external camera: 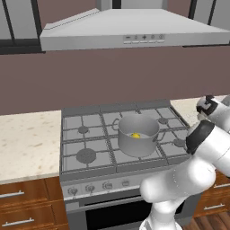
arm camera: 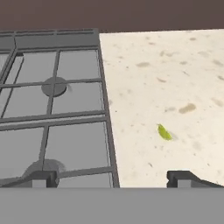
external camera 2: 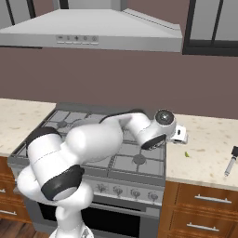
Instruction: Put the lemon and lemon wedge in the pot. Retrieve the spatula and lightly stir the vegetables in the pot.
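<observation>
Pincer [arm camera: 112, 177] apart, empty, hovering over stove edge and bench.
Lemon [external camera: 135, 135] inside pot [external camera: 138, 134], on stove [external camera: 85, 134] grate, mid-right burner area. Small yellow-green wedge [arm camera: 164, 132] lying on bench [arm camera: 175, 78], just right of stove rim, ahead of right fingertip in hand view. Dark-headed spatula [external camera 2: 231, 161] on bench far right, well apart from wedge. Hood [external camera: 134, 31] above stove.
</observation>
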